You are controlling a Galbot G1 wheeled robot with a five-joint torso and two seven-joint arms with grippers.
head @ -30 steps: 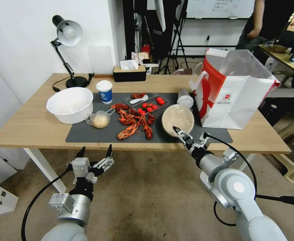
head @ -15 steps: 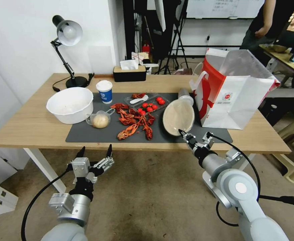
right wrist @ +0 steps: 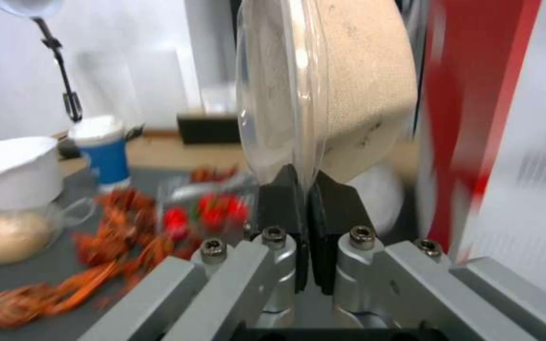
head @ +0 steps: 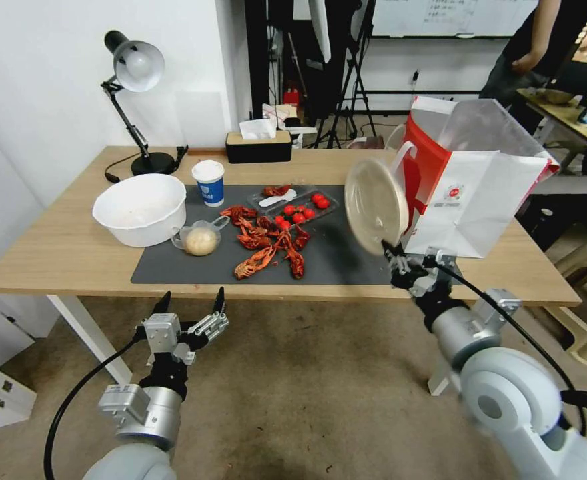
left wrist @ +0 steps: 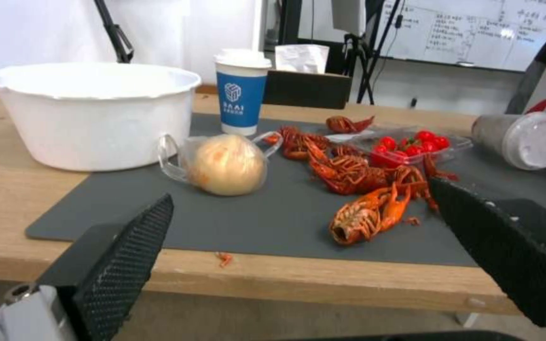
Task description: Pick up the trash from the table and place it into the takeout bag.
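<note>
right gripper pinches bowl rim, bag beside fingers; hold pinch till over opening. left gripper spread, parked.

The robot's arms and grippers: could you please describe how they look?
Both arms are smooth light-grey shells with silver metal wrist sections and a black cable looping along each. The left gripper has black, cross-hatched, pointed fingers on silver linkages. The right gripper has black fingers bolted to silver brackets.
</note>
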